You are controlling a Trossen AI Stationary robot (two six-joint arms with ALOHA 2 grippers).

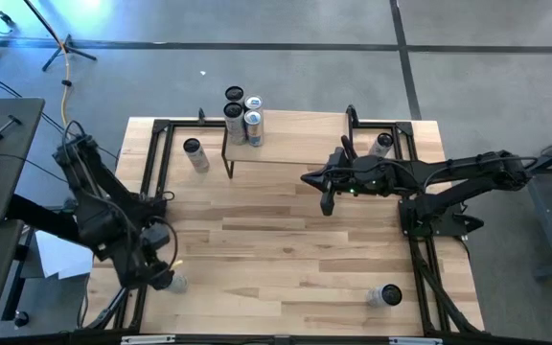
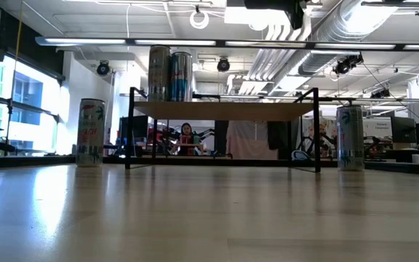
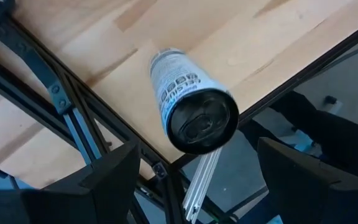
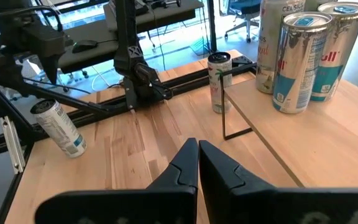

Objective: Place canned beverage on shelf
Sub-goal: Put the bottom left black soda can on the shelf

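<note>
The shelf (image 1: pixel 295 144) stands at the table's far middle on black legs, with four cans (image 1: pixel 244 115) upright at its far left end; they also show in the low view (image 2: pixel 169 73) and the right wrist view (image 4: pixel 303 62). My left gripper (image 1: pixel 164 273) is open at the near left corner, its fingers above a can (image 3: pixel 191 106) that stands on the table, without touching it. My right gripper (image 1: pixel 305 178) is shut and empty, above the table just near of the shelf's near edge, pointing toward the table's left; it shows shut in the right wrist view (image 4: pixel 197 155).
One can (image 1: pixel 196 153) stands on the table left of the shelf, one (image 1: pixel 383 144) to its right at the far edge, and one (image 1: pixel 386 297) near the near right corner. Black frame rails (image 1: pixel 151 182) run along both sides of the table.
</note>
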